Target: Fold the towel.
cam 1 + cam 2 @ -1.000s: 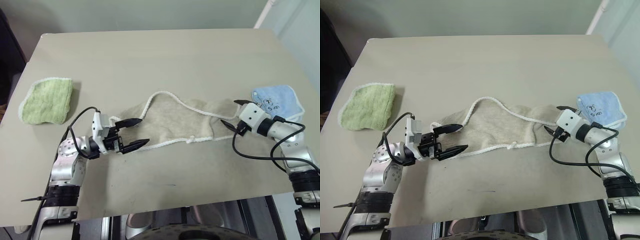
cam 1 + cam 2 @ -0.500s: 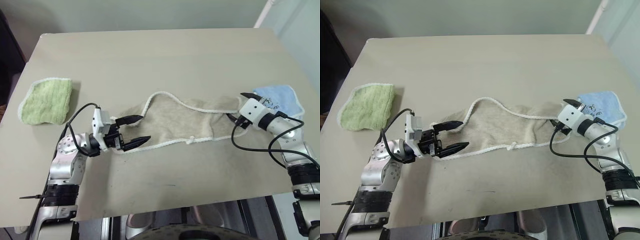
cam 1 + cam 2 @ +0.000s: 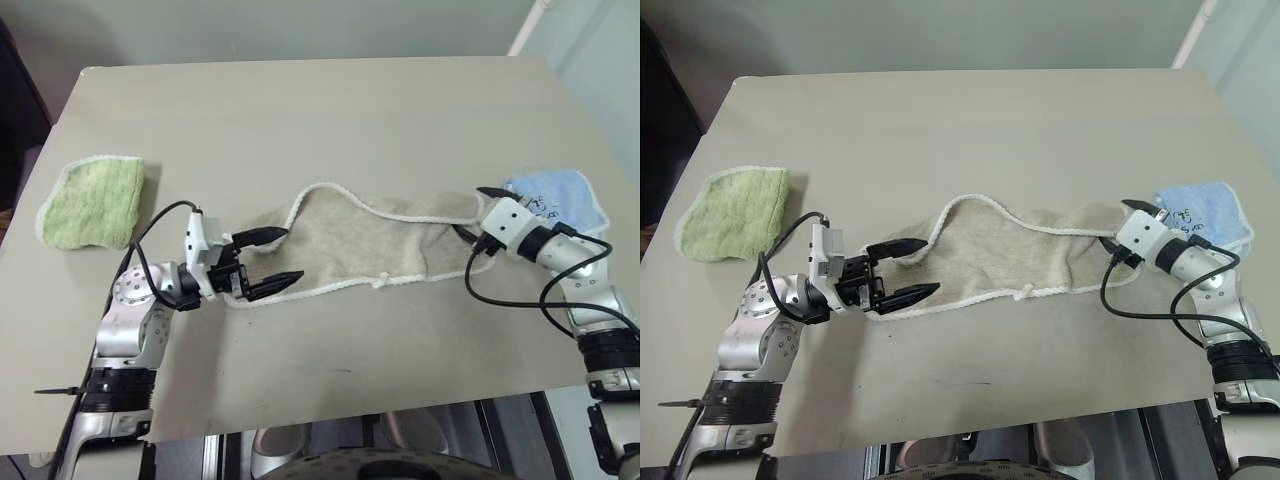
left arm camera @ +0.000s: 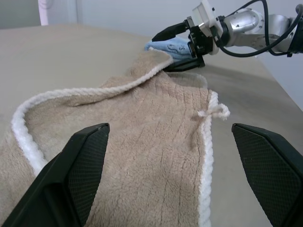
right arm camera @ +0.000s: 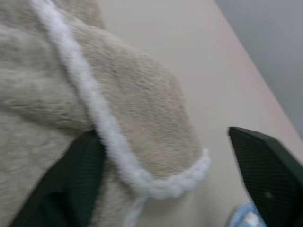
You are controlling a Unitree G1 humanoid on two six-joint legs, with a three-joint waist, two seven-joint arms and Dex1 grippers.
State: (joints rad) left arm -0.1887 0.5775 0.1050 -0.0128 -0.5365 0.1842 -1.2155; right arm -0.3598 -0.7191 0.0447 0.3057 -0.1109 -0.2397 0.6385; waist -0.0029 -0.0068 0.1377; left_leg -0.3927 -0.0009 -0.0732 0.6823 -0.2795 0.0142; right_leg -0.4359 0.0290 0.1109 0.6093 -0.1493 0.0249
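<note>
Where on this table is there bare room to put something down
The far half of the table, beyond the beige towel, is bare. So is the near strip between the towel and the front edge. It is crowded at the left gripper, the green towel, and the right gripper beside the blue towel.

A bare test room, lab-like: a plain beige worktop [image 3: 330,120] against blank pale walls, a white pipe [image 3: 527,25] past its far right corner, and handwritten marks on the blue cloth [image 3: 560,195].
</note>
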